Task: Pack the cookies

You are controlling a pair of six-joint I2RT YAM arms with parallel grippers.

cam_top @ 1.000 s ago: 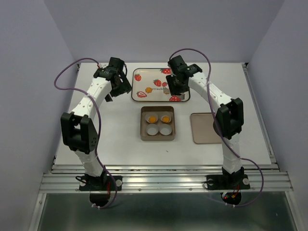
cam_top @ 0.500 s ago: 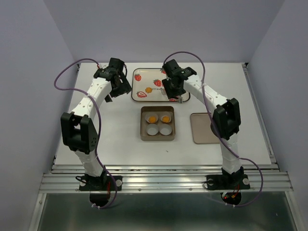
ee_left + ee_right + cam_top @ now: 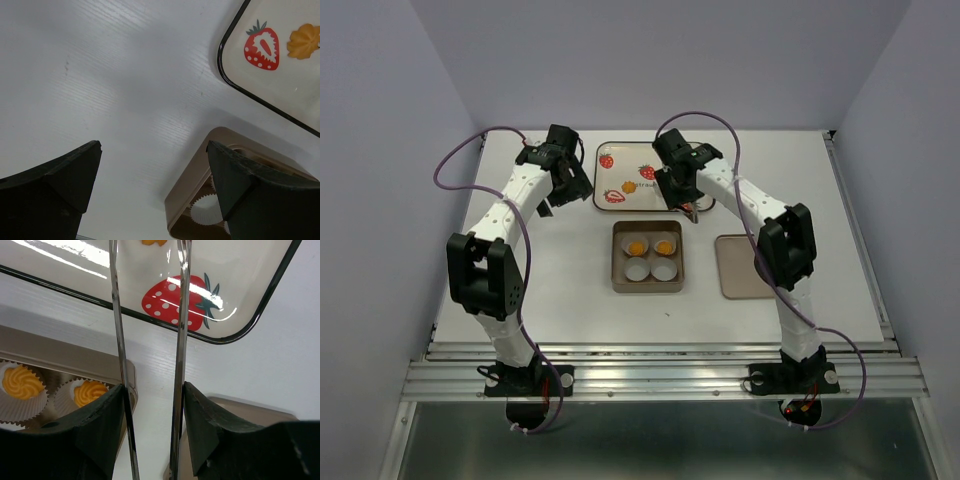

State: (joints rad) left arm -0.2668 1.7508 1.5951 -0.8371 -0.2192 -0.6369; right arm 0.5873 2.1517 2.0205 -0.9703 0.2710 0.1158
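Observation:
Two orange-yellow cookies (image 3: 636, 245) (image 3: 665, 245) sit in white paper cups in the far row of the tan box (image 3: 648, 287). Another cookie (image 3: 629, 187) lies on the strawberry tray (image 3: 620, 150); the left wrist view shows it too (image 3: 304, 41). My right gripper (image 3: 682, 195) is over the tray's near edge, shut on metal tongs (image 3: 181, 340). The blades reach towards a cookie (image 3: 154, 242) at the frame's top edge; their tips are out of view. My left gripper (image 3: 570, 190) hangs open and empty over bare table, left of the tray.
Two empty paper cups (image 3: 636, 268) (image 3: 664, 268) fill the box's near row. The box's tan lid (image 3: 740, 267) lies flat to the right of the box. Red strawberries (image 3: 175, 302) are printed on the tray. Walls enclose the table on three sides.
My right gripper has swung left and a little nearer along the tray's front edge, carrying the tongs. The left arm has stayed put.

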